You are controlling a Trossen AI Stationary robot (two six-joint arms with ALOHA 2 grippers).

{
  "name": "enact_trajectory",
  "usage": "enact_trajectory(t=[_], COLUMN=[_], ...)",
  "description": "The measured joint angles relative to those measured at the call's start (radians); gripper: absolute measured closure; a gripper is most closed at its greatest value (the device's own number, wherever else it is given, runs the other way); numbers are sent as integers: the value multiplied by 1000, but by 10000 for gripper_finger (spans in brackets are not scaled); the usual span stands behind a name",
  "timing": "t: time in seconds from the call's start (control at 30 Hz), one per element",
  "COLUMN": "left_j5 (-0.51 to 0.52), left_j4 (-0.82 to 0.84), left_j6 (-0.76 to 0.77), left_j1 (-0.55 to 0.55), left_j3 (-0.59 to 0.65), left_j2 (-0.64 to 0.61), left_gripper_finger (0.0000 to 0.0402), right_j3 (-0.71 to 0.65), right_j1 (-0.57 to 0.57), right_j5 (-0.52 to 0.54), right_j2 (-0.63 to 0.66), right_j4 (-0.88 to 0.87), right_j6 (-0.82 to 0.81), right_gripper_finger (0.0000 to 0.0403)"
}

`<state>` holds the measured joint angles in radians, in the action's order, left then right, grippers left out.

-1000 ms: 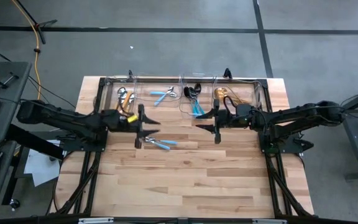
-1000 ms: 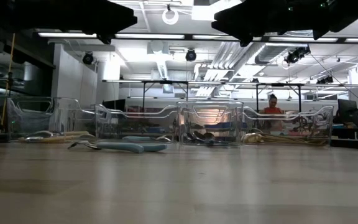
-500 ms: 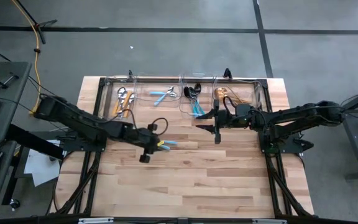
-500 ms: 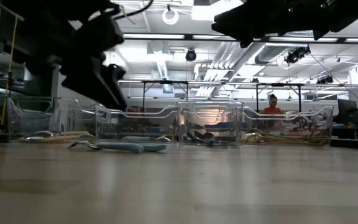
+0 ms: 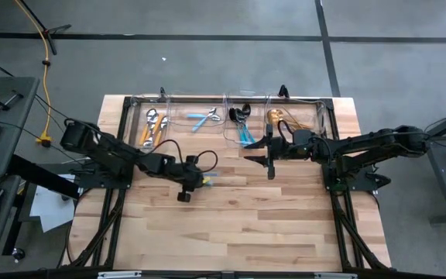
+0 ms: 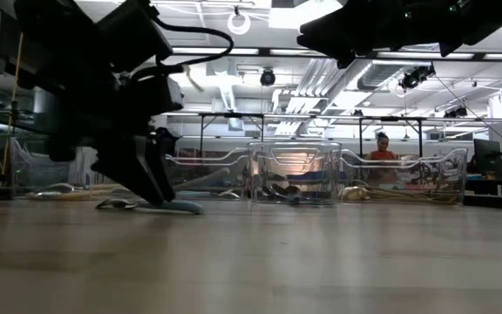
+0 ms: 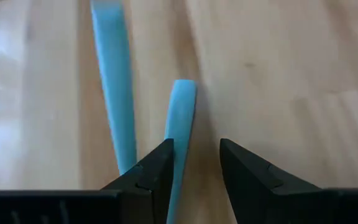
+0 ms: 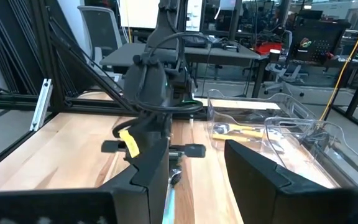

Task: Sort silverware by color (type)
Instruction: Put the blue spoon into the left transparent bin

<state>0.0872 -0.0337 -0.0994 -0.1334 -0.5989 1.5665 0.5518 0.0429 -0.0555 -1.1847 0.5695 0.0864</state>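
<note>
Two light-blue-handled pieces of silverware point(image 7: 114, 81) point(image 7: 180, 118) lie on the wooden table left of its middle point(image 6: 177, 208), the farther one's handle tipped up. My left gripper point(image 7: 196, 155) is open and slants down over them. Its fingertips stand low by the table point(image 6: 151, 187), and one handle runs along under one of its fingers. My right gripper point(image 5: 269, 157) hovers open and level right of the middle, with nothing between its fingers point(image 8: 197, 168). More silverware lies in clear bins at the far edge. My left gripper is down at the nearer light-blue handle point(image 7: 178, 143), coming from above and slanting toward the table's right, its fingers along the handle. Whether a finger point(image 7: 157, 168) touches the handle, I cannot tell. The handle lies flat on the table.
A row of clear bins runs along the far edge. They hold orange-handled pieces point(image 5: 155, 124), light-blue ones point(image 5: 204, 118), black ones point(image 5: 242, 124) and gold ones point(image 5: 281, 118). Bare wood point(image 5: 238, 225) spreads toward the near edge. A person point(image 6: 382, 148) sits far behind the table.
My left gripper has come down toward the table, tipping from level to slant steeply down over the light-blue pieces. The farther light-blue handle has tipped up off the table; the other silverware has stayed where it was.
</note>
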Motion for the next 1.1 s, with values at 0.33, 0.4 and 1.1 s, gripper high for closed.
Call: enact_trajectory(t=[0.33,0.4,1.1], left_j5=[31,27,1], left_j4=[-46,-45,-31], left_j6=[-17,-12,-77], left_j1=[6,6,1], left_j3=[0,0,2], left_j2=[24,24,8], left_gripper_finger=[282,282,282], right_j3=[0,0,0], right_j1=[0,0,0], right_j5=[0,0,0], right_j2=[0,0,0], right_j4=[-3,-4,-5], right_j6=[0,0,0], right_gripper_finger=[261,261,261])
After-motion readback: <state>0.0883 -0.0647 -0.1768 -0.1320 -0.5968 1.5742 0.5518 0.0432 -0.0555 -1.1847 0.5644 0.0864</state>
